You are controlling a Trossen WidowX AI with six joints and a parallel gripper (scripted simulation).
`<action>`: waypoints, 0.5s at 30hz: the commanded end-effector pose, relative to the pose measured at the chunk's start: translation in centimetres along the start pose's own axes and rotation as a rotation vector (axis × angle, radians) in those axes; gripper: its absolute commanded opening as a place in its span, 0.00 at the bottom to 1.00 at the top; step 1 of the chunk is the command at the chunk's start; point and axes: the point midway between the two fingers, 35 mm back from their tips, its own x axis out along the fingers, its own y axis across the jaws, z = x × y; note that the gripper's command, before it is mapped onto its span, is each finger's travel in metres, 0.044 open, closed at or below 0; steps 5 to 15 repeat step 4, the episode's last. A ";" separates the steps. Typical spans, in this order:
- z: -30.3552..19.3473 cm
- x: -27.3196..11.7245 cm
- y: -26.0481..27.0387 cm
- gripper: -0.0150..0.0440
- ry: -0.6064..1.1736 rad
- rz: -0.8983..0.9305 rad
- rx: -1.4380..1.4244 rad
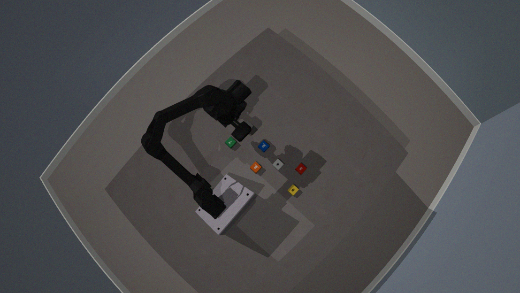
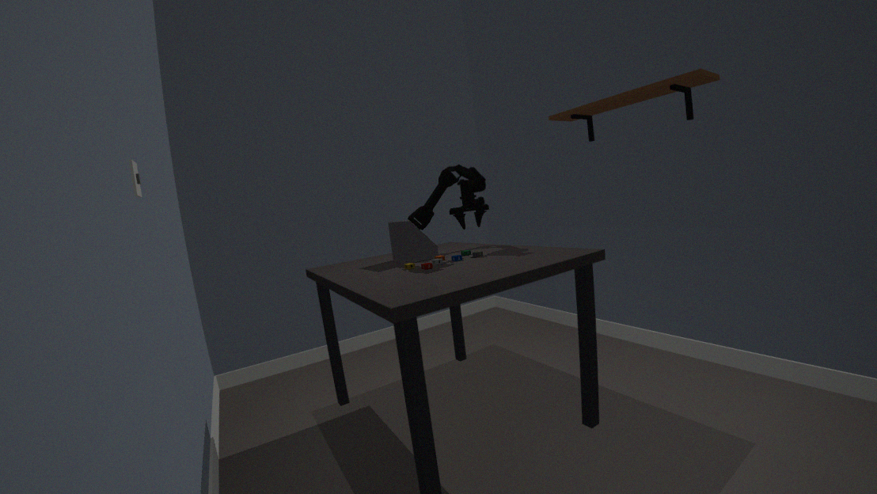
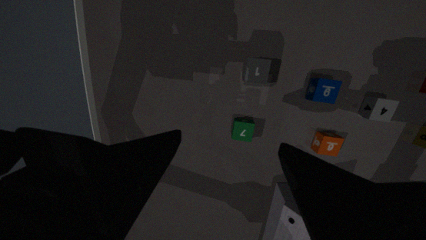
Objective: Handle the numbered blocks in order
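Note:
My gripper [image 2: 471, 226] [image 3: 228, 141] is open and empty, high above the table. The green 7 block [image 1: 230, 142] [image 2: 465, 252] [image 3: 243, 129] shows between the fingertips in the wrist view. The blue block [image 1: 263, 145] [image 3: 326, 91], its digit looking like a 6, and the orange block [image 1: 256, 167] [image 3: 328, 145], looking like a 9, stand beyond. The grey 1 block [image 3: 257, 71] is mostly hidden in the top view. The white 4 block [image 1: 278, 164] [image 3: 384, 110], red 3 block [image 1: 301, 168] [image 2: 426, 266] and yellow block [image 1: 293, 189] [image 2: 409, 266], apparently an 8, rest on the table.
The pale base plate [image 1: 233, 212] under the arm stands near the orange block. The arm reaches around the side of the green block. The table edge [image 3: 86, 77] shows at the left of the wrist view. A wall shelf [image 2: 638, 96] hangs away from the table.

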 end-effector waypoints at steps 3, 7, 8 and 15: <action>-1.3 -0.7 1.2 0.93 0.011 0.002 0.024; -1.3 -0.7 1.2 0.93 0.011 0.002 0.024; -1.3 -0.7 1.2 0.93 0.011 0.002 0.024; -1.3 -0.7 1.2 0.93 0.011 0.002 0.024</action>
